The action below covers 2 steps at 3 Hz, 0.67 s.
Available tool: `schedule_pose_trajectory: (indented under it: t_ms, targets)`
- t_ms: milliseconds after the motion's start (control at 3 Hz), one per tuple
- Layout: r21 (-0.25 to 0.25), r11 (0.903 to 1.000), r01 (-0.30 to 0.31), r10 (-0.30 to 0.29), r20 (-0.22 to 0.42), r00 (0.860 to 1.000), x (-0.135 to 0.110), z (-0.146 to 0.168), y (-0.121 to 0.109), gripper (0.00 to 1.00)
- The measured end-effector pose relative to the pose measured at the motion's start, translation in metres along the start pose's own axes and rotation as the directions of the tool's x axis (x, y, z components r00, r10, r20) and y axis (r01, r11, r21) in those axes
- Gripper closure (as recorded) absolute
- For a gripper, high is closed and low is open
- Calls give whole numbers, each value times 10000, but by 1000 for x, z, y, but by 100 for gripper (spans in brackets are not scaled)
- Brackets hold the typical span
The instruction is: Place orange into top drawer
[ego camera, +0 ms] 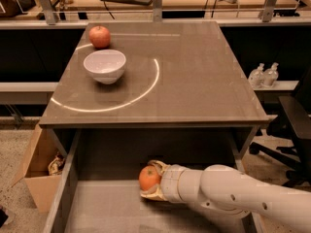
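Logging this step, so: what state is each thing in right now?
top drawer: pulled open.
orange: in the drawer, being released.
pincer: opening around the orange, inside the drawer.
white bowl: upright, empty, on the tabletop.
apple: loose on the tabletop, behind the bowl.
cardboard box: open.
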<state>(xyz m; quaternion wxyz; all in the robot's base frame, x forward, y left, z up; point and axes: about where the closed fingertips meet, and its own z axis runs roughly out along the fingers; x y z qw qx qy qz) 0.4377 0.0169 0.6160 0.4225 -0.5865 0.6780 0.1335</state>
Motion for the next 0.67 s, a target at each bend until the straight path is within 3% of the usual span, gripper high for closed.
schedule_pose_trajectory:
  t_ms: [333,667]
  targets:
    - [-12,10000,18,-18,6,10000,-1,0,0,12]
    - [-24,10000,35,-35,11,10000,-2,1,1,0]
